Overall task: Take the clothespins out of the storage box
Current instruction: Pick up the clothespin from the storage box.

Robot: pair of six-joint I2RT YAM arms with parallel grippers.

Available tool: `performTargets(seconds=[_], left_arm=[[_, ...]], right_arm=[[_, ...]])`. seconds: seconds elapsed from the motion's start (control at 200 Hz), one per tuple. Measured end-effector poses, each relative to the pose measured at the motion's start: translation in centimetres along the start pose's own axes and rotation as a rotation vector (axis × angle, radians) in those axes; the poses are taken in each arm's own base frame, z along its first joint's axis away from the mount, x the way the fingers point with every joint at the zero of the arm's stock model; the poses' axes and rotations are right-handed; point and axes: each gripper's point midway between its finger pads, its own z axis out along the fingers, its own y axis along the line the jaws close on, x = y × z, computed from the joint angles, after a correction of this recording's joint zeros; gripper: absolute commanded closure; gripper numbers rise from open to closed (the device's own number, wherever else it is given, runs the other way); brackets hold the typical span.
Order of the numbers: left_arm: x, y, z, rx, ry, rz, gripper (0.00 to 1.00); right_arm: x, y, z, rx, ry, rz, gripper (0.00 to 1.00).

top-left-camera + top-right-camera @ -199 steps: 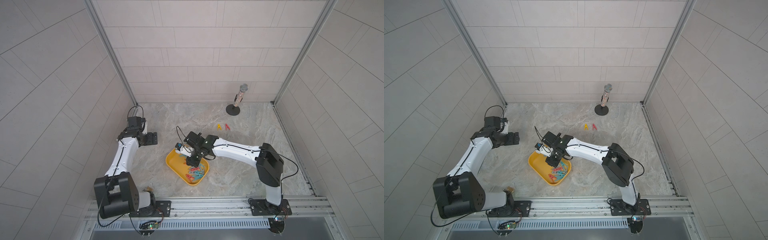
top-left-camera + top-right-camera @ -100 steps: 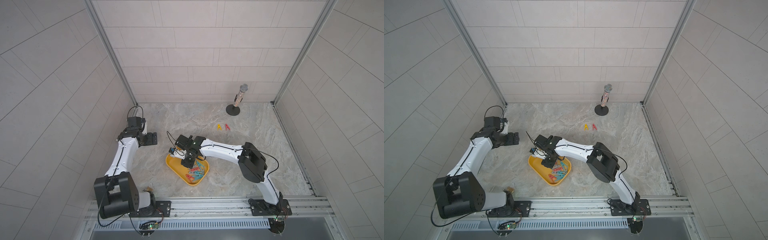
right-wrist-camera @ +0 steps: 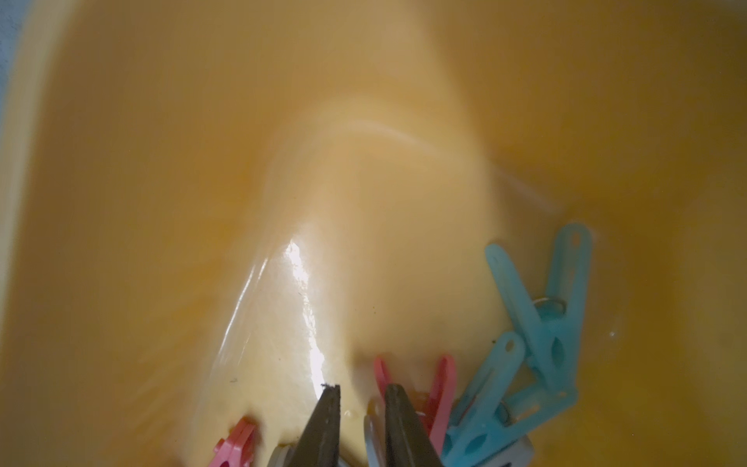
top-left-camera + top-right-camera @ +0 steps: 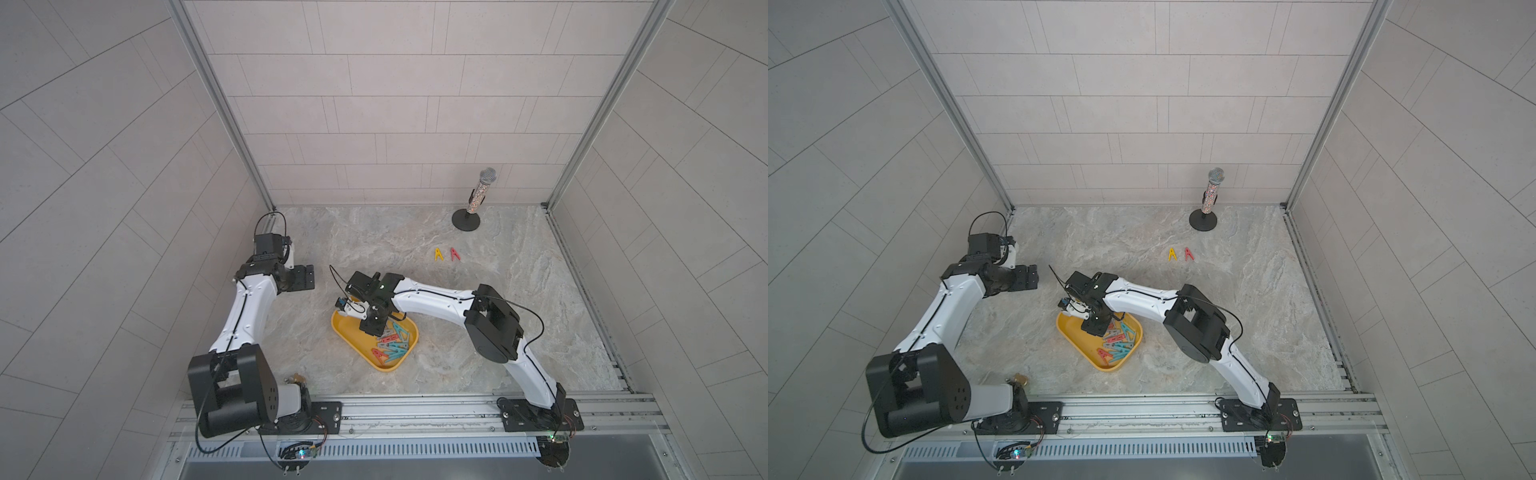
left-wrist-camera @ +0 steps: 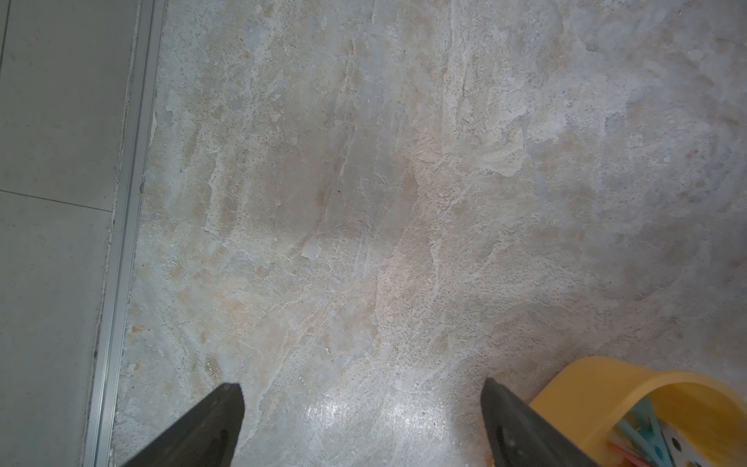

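Observation:
The yellow storage box (image 4: 353, 338) (image 4: 1075, 337) lies mid-table with several teal, red and grey clothespins (image 4: 392, 345) (image 4: 1118, 343) piled in its right half. My right gripper (image 4: 371, 330) (image 4: 1094, 330) reaches down into it at the pile's edge. In the right wrist view its jaws (image 3: 362, 390) stand a narrow gap apart with a grey peg's end showing between the tips. A red peg (image 3: 442, 388) and teal pegs (image 3: 537, 323) lie beside them. My left gripper (image 4: 305, 280) (image 5: 361, 388) hovers wide open and empty, left of the box (image 5: 606, 376).
A yellow peg (image 4: 439, 254) and a red peg (image 4: 456, 254) lie on the stone table at the back right. Behind them a glittery microphone (image 4: 478, 195) stands on a black round base. Tiled walls close in the table on three sides.
The right arm has swung left across the box and its gripper has dropped a little toward the pegs. The left arm has not moved.

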Motion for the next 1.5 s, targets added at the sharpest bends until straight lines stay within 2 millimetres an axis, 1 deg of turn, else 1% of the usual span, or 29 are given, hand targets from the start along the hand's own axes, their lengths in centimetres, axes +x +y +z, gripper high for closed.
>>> performTargets(seconds=[0.115,0.225,0.345,0.465,0.55,0.766,0.836,1.011,1.096,1.181,1.501], left_arm=[[0.0,0.0,0.0,0.002,0.000,0.000,0.00],[0.0,0.0,0.0,0.002,0.000,0.000,0.00],[0.0,0.0,0.0,0.003,0.000,0.000,0.00],[0.0,0.0,0.0,0.003,0.000,0.000,0.00],[0.0,0.0,0.0,0.003,0.000,0.000,0.00],[0.0,0.0,0.0,0.003,0.000,0.000,0.00],[0.0,0.0,0.0,0.003,0.000,0.000,0.00],[0.0,-0.1,0.0,0.003,0.000,0.000,0.00],[0.0,-0.1,0.0,0.003,0.000,0.000,0.00],[0.0,-0.1,0.0,0.003,0.000,0.000,0.00],[0.0,-0.1,0.0,0.008,0.000,0.000,0.00]], right_arm=[[0.0,-0.2,0.4,0.007,0.006,-0.003,0.77],[0.5,-0.4,1.3,0.013,0.027,-0.006,0.78],[0.2,-0.5,1.3,0.021,0.019,-0.012,0.82],[0.2,-0.7,1.3,0.026,0.018,-0.014,0.89],[0.1,-0.7,1.3,0.026,0.016,-0.020,0.97],[0.0,-0.6,1.3,0.023,0.009,-0.015,0.98],[-0.1,-0.5,1.2,0.021,0.005,-0.016,1.00],[-0.5,0.1,1.0,0.015,-0.006,-0.020,1.00],[-0.7,0.4,0.6,0.011,-0.020,-0.016,1.00],[-1.2,0.5,-0.3,0.007,-0.044,-0.007,1.00],[-4.2,0.7,-5.7,0.026,-0.196,0.025,1.00]])
